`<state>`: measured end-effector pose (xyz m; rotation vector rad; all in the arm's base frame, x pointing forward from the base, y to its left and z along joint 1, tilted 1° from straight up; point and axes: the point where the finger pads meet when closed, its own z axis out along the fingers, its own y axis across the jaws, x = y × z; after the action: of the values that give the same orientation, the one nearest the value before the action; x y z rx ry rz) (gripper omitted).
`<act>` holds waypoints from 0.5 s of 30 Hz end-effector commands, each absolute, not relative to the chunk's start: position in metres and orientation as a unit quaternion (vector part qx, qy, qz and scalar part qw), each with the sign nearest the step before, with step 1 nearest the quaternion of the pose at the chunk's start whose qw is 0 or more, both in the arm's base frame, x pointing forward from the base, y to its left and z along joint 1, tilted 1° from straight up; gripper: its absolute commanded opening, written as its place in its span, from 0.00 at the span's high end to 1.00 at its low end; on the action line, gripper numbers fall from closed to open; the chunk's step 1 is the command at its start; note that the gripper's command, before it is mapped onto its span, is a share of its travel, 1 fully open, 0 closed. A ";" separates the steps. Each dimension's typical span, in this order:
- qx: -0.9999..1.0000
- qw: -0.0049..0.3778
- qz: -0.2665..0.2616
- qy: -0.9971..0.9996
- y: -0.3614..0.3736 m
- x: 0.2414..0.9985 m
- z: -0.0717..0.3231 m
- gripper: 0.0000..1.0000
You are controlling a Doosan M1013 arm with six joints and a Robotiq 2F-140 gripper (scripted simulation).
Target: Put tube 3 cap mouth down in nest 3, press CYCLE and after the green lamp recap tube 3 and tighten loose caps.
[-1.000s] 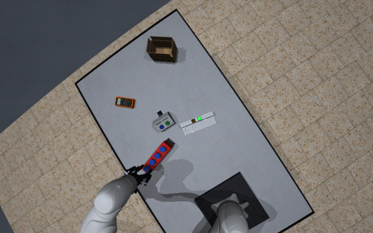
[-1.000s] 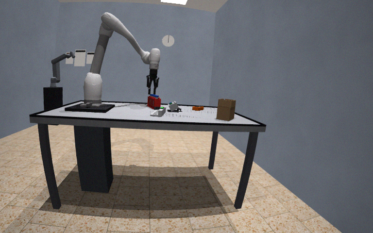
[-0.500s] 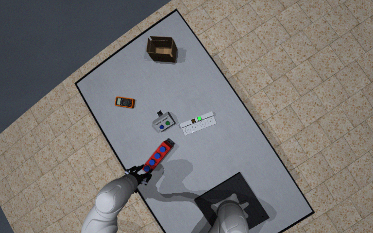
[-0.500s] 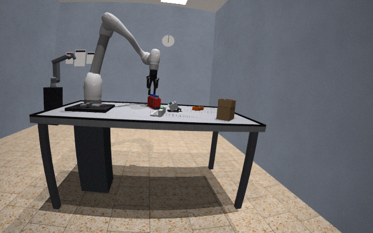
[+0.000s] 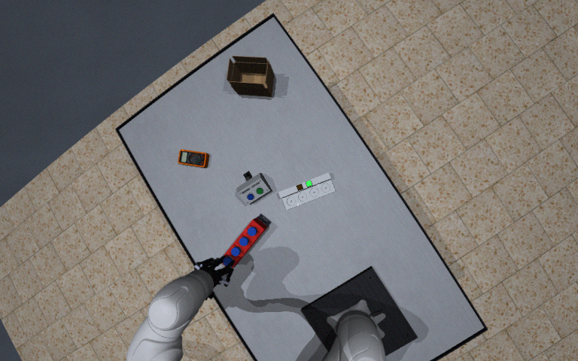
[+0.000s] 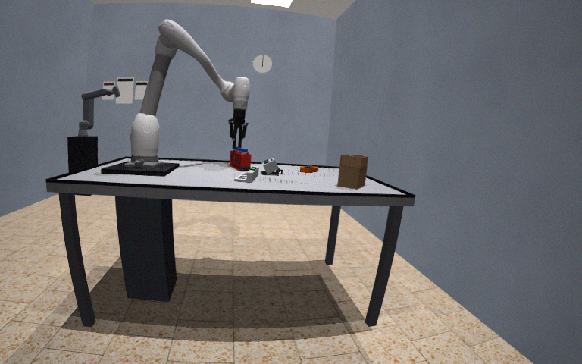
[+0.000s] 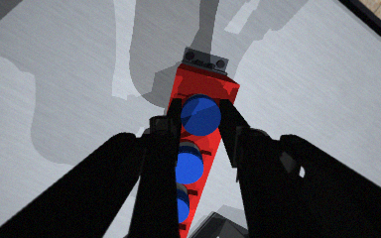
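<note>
Only the wrist view shows the gripper [image 7: 200, 124] closing narrowly around a blue cap [image 7: 200, 115]; key-housing lettering unreadable.
</note>
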<state>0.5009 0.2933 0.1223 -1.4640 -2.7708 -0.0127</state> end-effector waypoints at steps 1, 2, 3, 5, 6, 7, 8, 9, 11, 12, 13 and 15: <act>-0.468 0.004 -0.006 -0.884 0.295 0.501 0.122 0.70; -0.468 0.004 -0.006 -0.884 0.295 0.501 0.122 0.70; -0.468 0.004 -0.006 -0.884 0.295 0.501 0.122 0.70; -0.468 0.004 -0.006 -0.884 0.295 0.501 0.122 0.70; -0.468 0.004 -0.006 -0.884 0.295 0.501 0.122 0.70; -0.468 0.004 -0.006 -0.884 0.295 0.501 0.122 0.70; -0.479 0.004 -0.007 -0.878 0.296 0.502 0.121 0.70; -0.487 0.004 -0.007 -0.873 0.296 0.502 0.121 0.70; -0.505 0.004 -0.007 -0.863 0.296 0.502 0.121 0.70; -0.513 0.004 -0.007 -0.858 0.296 0.502 0.121 0.70; -0.522 0.004 -0.007 -0.853 0.296 0.502 0.121 0.70; -0.539 0.004 -0.007 -0.843 0.296 0.502 0.121 0.70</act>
<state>0.5009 0.2934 0.1223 -1.6002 -2.6938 -0.0122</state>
